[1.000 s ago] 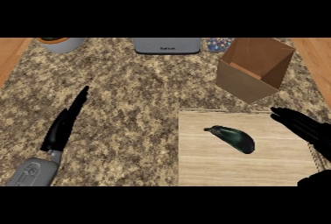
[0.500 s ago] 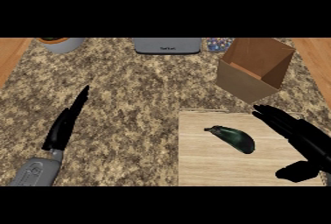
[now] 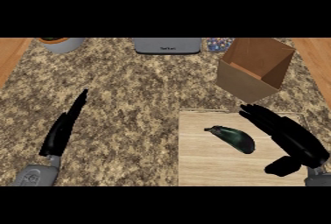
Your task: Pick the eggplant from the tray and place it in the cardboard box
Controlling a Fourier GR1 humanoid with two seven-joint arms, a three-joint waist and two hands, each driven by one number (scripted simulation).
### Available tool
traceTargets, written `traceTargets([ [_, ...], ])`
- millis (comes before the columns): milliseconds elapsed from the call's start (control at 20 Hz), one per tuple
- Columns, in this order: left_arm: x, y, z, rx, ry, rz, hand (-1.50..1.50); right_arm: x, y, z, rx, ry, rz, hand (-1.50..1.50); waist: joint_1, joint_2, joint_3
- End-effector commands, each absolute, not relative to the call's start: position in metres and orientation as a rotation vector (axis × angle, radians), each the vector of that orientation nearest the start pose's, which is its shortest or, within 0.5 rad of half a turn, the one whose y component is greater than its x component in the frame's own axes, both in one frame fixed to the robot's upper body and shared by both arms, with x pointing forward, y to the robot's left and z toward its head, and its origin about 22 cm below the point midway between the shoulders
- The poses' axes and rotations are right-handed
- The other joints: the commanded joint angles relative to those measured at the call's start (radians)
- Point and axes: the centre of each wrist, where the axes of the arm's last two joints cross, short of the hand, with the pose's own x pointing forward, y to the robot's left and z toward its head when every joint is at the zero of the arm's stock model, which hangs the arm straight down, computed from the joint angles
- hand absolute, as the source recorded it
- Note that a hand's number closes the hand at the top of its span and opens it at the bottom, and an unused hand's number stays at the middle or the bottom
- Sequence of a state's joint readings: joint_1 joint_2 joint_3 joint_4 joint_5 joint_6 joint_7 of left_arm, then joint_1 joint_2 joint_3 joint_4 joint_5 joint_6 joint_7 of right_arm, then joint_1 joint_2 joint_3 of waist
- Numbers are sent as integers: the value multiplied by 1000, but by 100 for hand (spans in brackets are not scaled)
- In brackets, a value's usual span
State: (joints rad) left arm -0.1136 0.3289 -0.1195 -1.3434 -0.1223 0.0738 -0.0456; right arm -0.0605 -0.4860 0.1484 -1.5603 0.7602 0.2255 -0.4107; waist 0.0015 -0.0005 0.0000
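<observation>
The task is sitting at its very start: the eggplant (image 3: 231, 138) is lying untouched on the wooden tray (image 3: 207, 168), near the tray's middle, and nothing is showing inside the cardboard box (image 3: 254, 68), which is standing open and tilted just beyond the tray's far edge. The right hand (image 3: 287, 139) is hovering just beside the eggplant on its right, fingers straight and held together, thumb spread apart below (no part of it is touching the vegetable, as far as the head view shows). The left hand (image 3: 63, 129) is resting on the stone counter (image 3: 129, 96), well apart, fingers straight. Everything is left to do: closing on the eggplant, lifting it, carrying it to the box and releasing it.
</observation>
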Motion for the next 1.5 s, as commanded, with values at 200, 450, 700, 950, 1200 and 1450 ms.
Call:
traceTargets([
  [200, 286, 291, 7, 323, -1461, -415, 0, 247, -268, 20, -494, -1562, 1448, -150, -3, 0, 0],
  [450, 267, 297, -13, 308, -1477, -415, 0, 278, -276, 14, -487, -1562, 1436, -150, 1, 1, 0],
  [700, 278, 291, -8, 335, -1464, -410, 0, 266, -246, -1, -457, -1541, 1485, -150, -2, 1, 0],
  [950, 268, 280, -18, 332, -1467, -429, 0, 266, -241, 3, -414, -1540, 1472, -150, -2, 0, 0],
  [1200, 280, 275, -12, 325, -1467, -417, 0, 275, -249, -13, -414, -1523, 1468, -150, -2, 1, 0],
  [1450, 282, 271, -15, 312, -1467, -405, 0, 280, -263, -29, -395, -1518, 1490, -150, -1, 3, 0],
])
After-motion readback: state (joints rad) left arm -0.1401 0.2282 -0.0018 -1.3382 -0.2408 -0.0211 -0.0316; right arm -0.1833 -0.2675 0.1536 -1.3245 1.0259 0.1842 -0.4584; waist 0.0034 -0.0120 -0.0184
